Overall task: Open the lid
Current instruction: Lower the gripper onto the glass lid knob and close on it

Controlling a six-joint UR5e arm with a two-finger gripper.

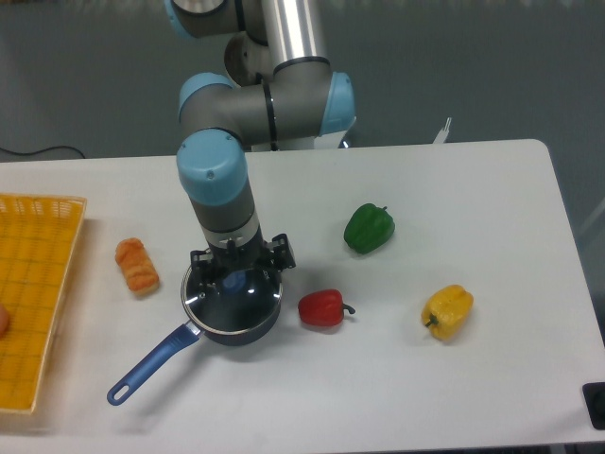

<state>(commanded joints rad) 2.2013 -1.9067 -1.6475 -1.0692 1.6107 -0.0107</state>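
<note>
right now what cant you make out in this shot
- Lid knob: mostly hidden by the gripper above it, so contact or grip is unclear.
- Yellow basket: cut off by the left edge, along with a reddish item in it.
- Black object: cropped at the right edge.

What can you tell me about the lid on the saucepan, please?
The lid is round clear glass with a thin metal rim and a blue centre knob, mostly hidden by the gripper above it. It sits flat and closed on the dark saucepan, which has a blue handle. Whether the fingers touch the knob cannot be told.
</note>
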